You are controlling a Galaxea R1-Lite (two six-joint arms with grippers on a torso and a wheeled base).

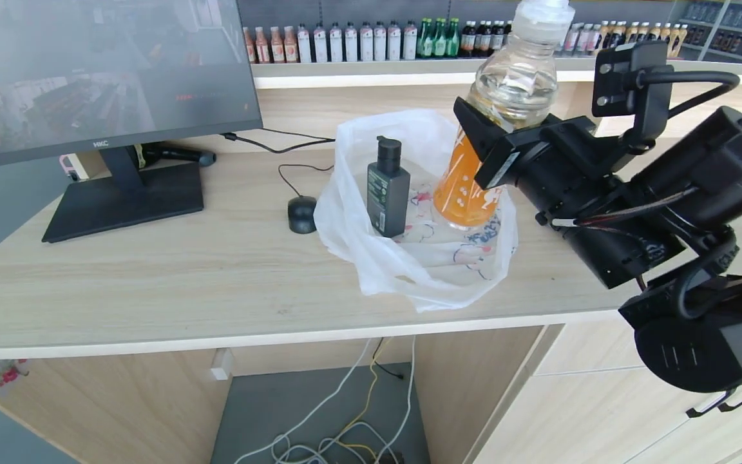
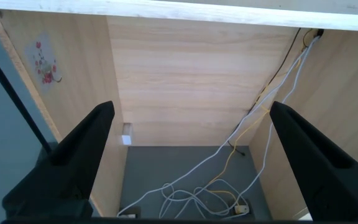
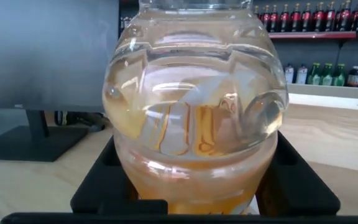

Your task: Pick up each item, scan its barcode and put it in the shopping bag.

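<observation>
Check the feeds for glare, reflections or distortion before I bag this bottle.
Head view: the monitor screen carries dim reflections, and shadows on the counter are soft. Right wrist view: the bottle has bright highlights on its clear upper part and warps the background behind it. Left wrist view: the left gripper is a dark silhouette against the shaded space under the counter.

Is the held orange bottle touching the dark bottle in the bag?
Apart. The head view shows a strip of white bag between the orange bottle and the dark bottle.
</observation>
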